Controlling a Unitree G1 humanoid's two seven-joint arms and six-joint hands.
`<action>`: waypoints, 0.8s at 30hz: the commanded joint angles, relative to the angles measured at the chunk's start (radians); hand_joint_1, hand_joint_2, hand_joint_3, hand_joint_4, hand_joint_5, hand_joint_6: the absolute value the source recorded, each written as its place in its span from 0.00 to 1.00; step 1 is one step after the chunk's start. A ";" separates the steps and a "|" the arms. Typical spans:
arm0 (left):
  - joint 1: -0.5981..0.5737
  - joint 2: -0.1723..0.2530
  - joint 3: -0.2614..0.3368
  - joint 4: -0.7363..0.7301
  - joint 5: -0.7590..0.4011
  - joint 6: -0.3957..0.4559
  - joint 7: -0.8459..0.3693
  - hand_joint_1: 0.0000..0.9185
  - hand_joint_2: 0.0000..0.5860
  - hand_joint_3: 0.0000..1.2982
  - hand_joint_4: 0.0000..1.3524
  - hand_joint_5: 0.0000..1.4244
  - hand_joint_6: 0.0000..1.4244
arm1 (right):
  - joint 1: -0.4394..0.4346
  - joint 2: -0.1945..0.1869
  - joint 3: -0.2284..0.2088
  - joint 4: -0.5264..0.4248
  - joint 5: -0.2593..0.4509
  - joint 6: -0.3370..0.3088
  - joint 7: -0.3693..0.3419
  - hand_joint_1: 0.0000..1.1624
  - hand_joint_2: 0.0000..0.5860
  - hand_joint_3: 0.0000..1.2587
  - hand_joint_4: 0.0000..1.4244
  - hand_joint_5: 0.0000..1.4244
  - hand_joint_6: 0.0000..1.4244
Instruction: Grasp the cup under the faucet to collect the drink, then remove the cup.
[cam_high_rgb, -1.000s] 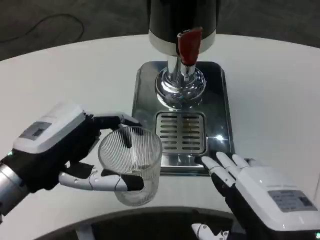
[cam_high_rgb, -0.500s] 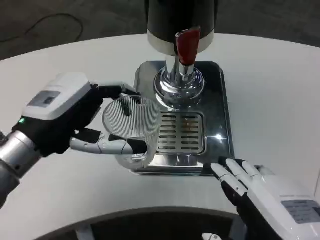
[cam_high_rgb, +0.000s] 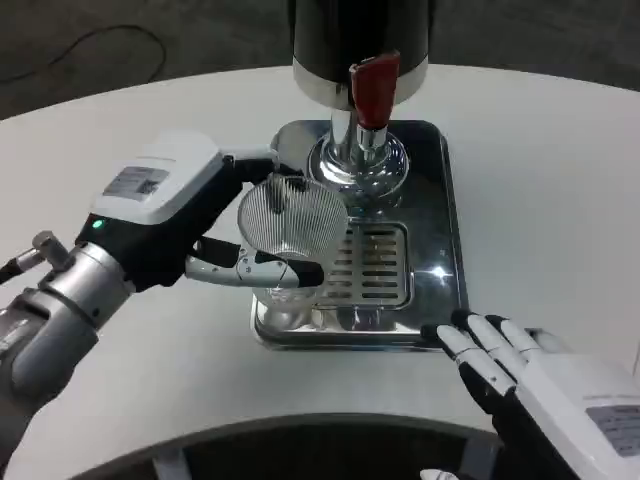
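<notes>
Cup (cam_high_rgb: 292, 228) of clear ribbed plastic, held in left hand (cam_high_rgb: 175, 215), tilted a little with mouth facing up and toward camera. Left fingers (cam_high_rgb: 255, 268) wrapped round cup wall, one long finger across near side, others curling in from far side near the rim. Positioned over left edge of shiny metal drip tray (cam_high_rgb: 440, 250), just left of slotted grate (cam_high_rgb: 370, 265); whether cup base touches tray or hangs above it, cannot tell. Beside chrome faucet (cam_high_rgb: 358, 160), to its left and slightly nearer, not directly beneath the spout. No liquid visible inside.

Red lever (cam_high_rgb: 373, 90) at front of black dispenser body (cam_high_rgb: 358, 40), directly above chrome faucet. Drip tray resting on white round desk (cam_high_rgb: 540, 150).

Right hand (cam_high_rgb: 545, 385) low at bottom right, near front right corner of tray, palm down, white back up. Right fingers (cam_high_rgb: 485, 345) stretched out and spread apart, pointing toward tray corner, holding nothing; fingertips just beside tray edge, contact unclear.

Silver left forearm (cam_high_rgb: 50, 320) running from lower left up toward the cup.
</notes>
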 joint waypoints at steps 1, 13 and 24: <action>-0.033 -0.022 -0.029 0.027 0.043 0.014 0.096 0.49 0.32 0.80 0.95 1.00 1.00 | 0.020 0.022 -0.037 -0.016 0.035 -0.044 -0.005 0.25 0.75 0.07 0.00 0.00 0.00; -0.133 -0.098 -0.121 0.165 0.128 0.082 0.249 0.49 0.32 0.79 0.95 1.00 1.00 | 0.020 0.046 -0.130 -0.016 0.101 -0.095 0.020 0.25 0.75 0.07 0.00 0.00 0.00; -0.213 -0.162 -0.191 0.313 0.142 0.115 0.374 0.49 0.33 0.79 0.95 1.00 1.00 | 0.040 0.067 -0.194 -0.016 0.158 -0.145 0.024 0.25 0.75 0.07 0.00 0.00 0.00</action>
